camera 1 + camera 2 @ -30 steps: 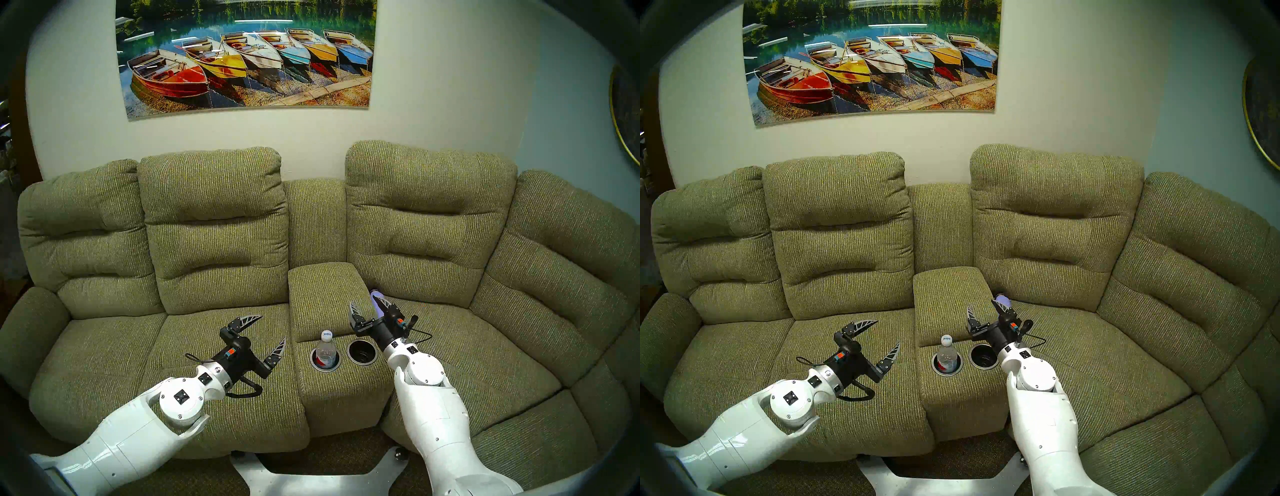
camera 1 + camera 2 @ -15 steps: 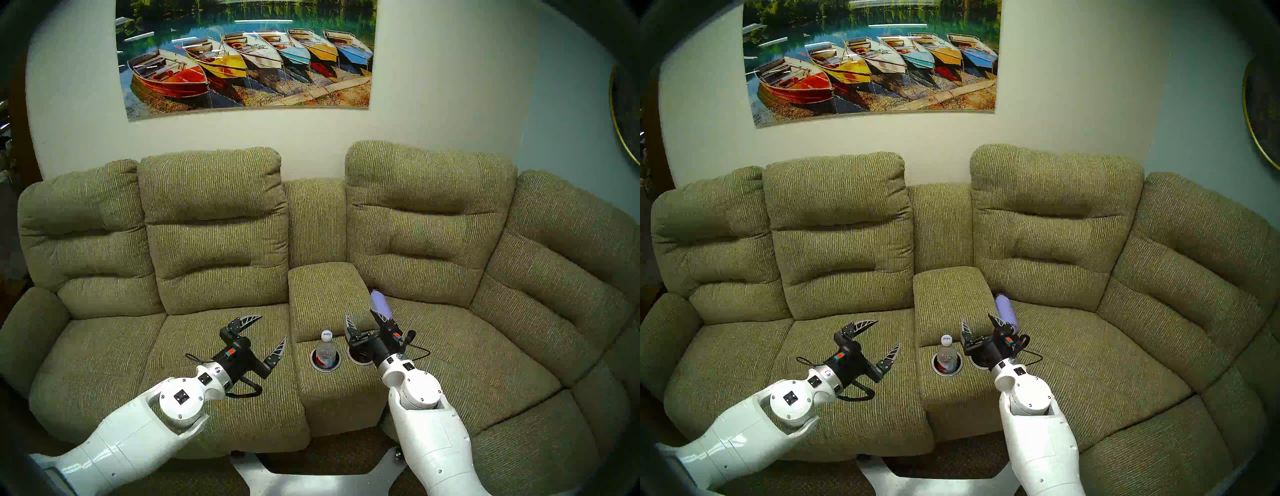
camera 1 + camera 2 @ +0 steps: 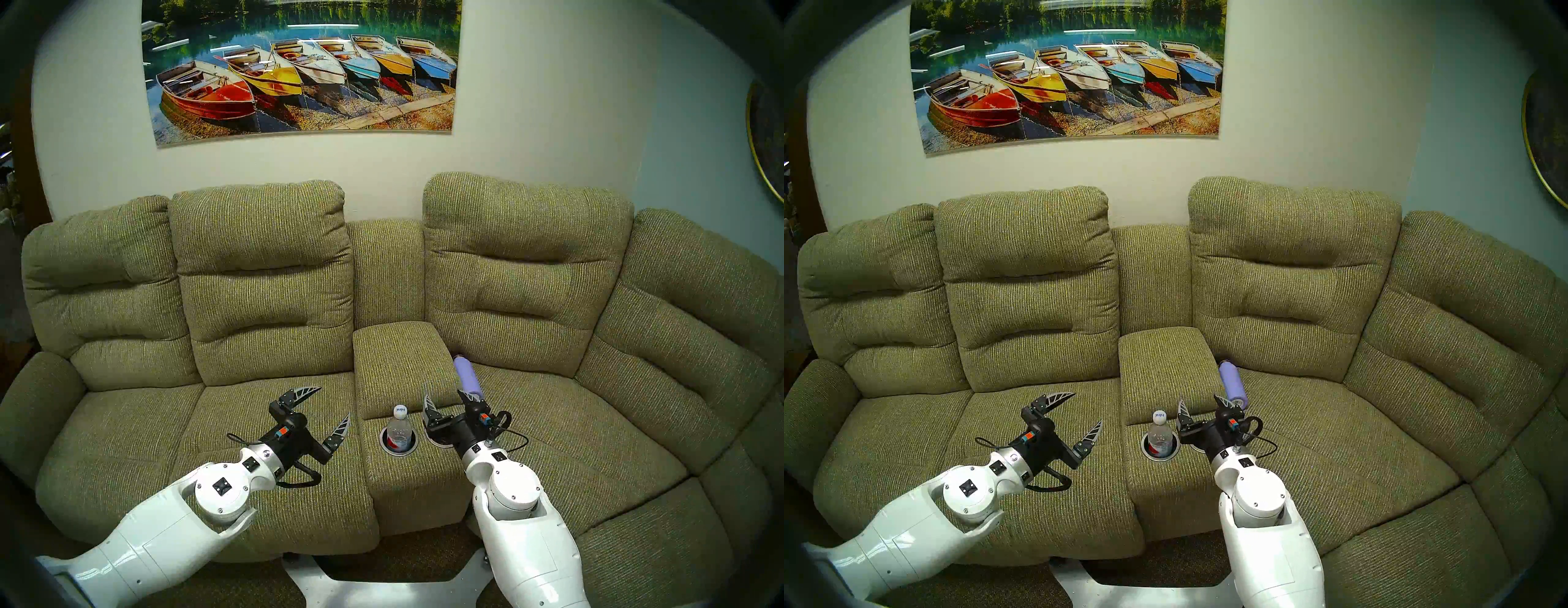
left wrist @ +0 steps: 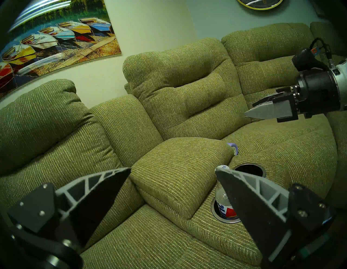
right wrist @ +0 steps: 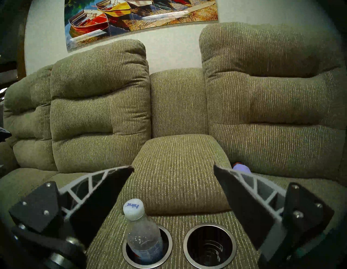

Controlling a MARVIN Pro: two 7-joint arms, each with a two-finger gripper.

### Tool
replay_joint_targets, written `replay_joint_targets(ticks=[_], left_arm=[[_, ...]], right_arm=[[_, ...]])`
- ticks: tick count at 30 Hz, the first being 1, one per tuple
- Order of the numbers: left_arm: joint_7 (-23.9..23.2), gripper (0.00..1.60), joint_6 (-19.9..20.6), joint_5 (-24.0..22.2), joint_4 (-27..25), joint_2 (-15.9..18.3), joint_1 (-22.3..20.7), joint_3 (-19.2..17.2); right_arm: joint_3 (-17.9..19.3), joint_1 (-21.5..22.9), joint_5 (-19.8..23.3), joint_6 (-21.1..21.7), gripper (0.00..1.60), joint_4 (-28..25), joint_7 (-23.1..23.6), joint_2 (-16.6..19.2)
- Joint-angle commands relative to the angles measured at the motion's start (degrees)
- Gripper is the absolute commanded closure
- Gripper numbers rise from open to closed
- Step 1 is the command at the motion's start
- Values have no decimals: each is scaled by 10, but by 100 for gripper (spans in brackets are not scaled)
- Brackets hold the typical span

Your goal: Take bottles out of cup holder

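A clear water bottle (image 3: 399, 429) with a white cap stands in the left well of the cup holder (image 3: 399, 452) on the sofa's centre console. In the right wrist view the bottle (image 5: 143, 242) stands left of the right well (image 5: 210, 224), which holds nothing. A lavender flask (image 3: 466, 375) lies on its side on the right seat cushion, against the console. My right gripper (image 3: 445, 401) hovers open over the right well, holding nothing, short of the flask (image 5: 241, 167). My left gripper (image 3: 334, 402) hangs open over the left seat, left of the console, the bottle (image 4: 222, 202) partly behind its finger.
The console's padded armrest lid (image 3: 399, 361) rises just behind the wells. Sofa backrests (image 3: 526, 263) stand behind both seats. A boat picture (image 3: 301, 72) hangs on the wall. My base plate (image 3: 382, 590) sits on the carpet in front of the console.
My right gripper has drawn back from the flask toward me and a little left, ending over the right well, still open. The flask stays on the cushion. The left arm has not moved.
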Motion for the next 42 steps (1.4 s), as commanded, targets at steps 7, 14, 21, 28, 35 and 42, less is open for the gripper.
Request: replay_joint_targets(ticks=[7, 14, 21, 28, 35, 42], left_arm=[[0, 0, -4, -1, -9, 0, -1, -1], [1, 0, -4, -1, -9, 0, -1, -1], [1, 0, -4, -1, -9, 0, -1, 0], [1, 0, -4, -1, -8, 0, -2, 0], [1, 0, -4, -1, -8, 1, -2, 0], [1, 0, -4, -1, -8, 1, -2, 1]], right_arm=[[-9, 2, 9, -7, 0, -18, -8, -1], [-16, 5, 9, -12, 0, -13, -27, 0], [-26, 39, 7, -10, 0, 36, -38, -1], [-38, 63, 5, -9, 0, 69, -26, -2], [-45, 81, 2, -15, 0, 90, -20, -2], [-50, 101, -10, -15, 0, 106, -20, -4]])
